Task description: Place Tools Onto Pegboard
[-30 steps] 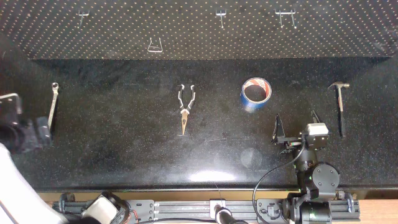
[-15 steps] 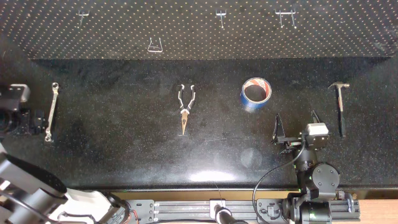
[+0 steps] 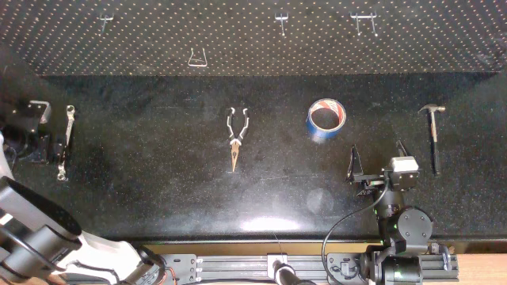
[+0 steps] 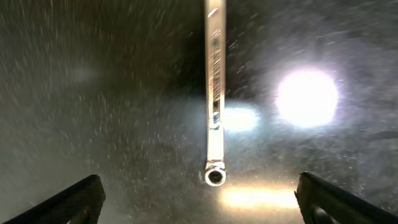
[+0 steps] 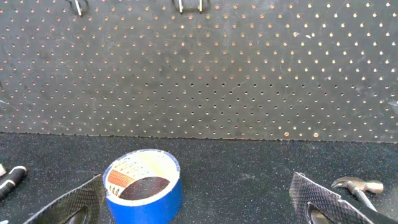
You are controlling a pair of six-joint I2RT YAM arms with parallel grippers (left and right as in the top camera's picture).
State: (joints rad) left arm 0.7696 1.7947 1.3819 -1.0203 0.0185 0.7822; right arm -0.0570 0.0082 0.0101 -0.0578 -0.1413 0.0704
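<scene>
A slim silver wrench (image 3: 66,141) lies at the table's far left. My left gripper (image 3: 52,150) hovers by its near end, open. In the left wrist view the wrench (image 4: 214,93) runs straight away from the gripper (image 4: 202,208), and its ring end sits just ahead of the gap between the wide-spread fingers (image 4: 74,200). Needle-nose pliers (image 3: 237,139) lie mid-table, a blue tape roll (image 3: 325,119) right of centre, and a hammer (image 3: 432,136) at the far right. My right gripper (image 3: 378,162) rests open near the front right, facing the tape roll (image 5: 143,186) and the hammer (image 5: 357,185).
The black pegboard (image 3: 253,36) stands along the back with several metal hooks, among them a wire loop hook (image 3: 197,58) and a double hook (image 3: 364,21). A bright lamp glare (image 4: 306,98) reflects off the glossy table beside the wrench.
My left arm has come down at the left edge and moved up the view, bringing its gripper beside the wrench's near end. The right arm and the tools have stayed put.
</scene>
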